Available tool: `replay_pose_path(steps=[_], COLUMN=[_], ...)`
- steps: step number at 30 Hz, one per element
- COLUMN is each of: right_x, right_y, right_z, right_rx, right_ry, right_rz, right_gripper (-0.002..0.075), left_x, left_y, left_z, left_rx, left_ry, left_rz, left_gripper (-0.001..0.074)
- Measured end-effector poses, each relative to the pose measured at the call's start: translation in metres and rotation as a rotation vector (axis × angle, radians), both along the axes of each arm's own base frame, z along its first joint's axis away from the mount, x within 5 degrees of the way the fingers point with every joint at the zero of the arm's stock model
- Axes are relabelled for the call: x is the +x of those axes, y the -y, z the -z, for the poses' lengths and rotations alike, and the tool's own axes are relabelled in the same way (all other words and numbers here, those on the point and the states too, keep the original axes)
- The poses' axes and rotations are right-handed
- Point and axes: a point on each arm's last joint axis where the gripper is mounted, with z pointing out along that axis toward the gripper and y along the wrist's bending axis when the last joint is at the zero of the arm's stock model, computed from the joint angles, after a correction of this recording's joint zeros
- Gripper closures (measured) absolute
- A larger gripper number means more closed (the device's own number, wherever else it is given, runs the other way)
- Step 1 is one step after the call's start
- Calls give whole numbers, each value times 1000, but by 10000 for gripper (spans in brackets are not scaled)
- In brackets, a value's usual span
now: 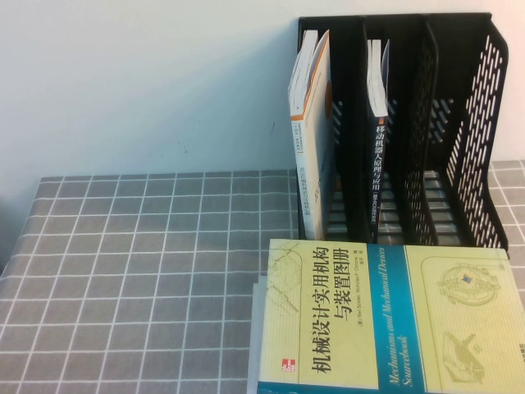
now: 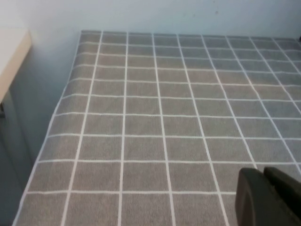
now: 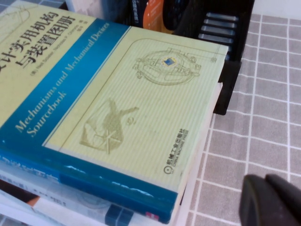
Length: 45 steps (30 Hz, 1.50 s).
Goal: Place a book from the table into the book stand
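Note:
The black book stand [image 1: 463, 123] stands upright at the back right of the table [image 1: 148, 271]. The dark navy book [image 1: 379, 156] stands upright in its middle compartment, spine toward me. Its orange-marked cover also shows in the right wrist view [image 3: 155, 12]. The stand's right compartment is empty. Neither gripper shows in the high view. My left gripper [image 2: 263, 173] is shut and empty above bare grid cloth [image 2: 141, 117]. My right gripper [image 3: 267, 180] is shut and empty above the cloth, just beside the stack of books and apart from it.
A white-and-orange book [image 1: 310, 123] leans in the stand's left compartment. A pale yellow-and-blue book [image 1: 385, 320] lies flat on top of a stack at the front right, right in front of the stand [image 3: 230, 80]. It also shows in the right wrist view [image 3: 117, 94].

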Motion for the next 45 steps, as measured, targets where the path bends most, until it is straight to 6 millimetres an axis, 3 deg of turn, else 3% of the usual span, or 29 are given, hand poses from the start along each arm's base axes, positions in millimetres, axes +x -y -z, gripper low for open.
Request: replay_pose_path(steps=[34,40,45], right_x=[0,-1,-6], right_y=[0,8,17], right_z=[0,13,37], right_rx=[3,-31,-54], right_ry=[3,101,244], right_rz=[0,86,214], right_gripper=[731,731,731], left_x=[0,0,0], left_y=[0,0,0], left_z=[1,1,1], left_rx=[22,22,22], left_ry=[-3,-3,-3], left_rz=[7,7,7], left_gripper=[738,738,738])
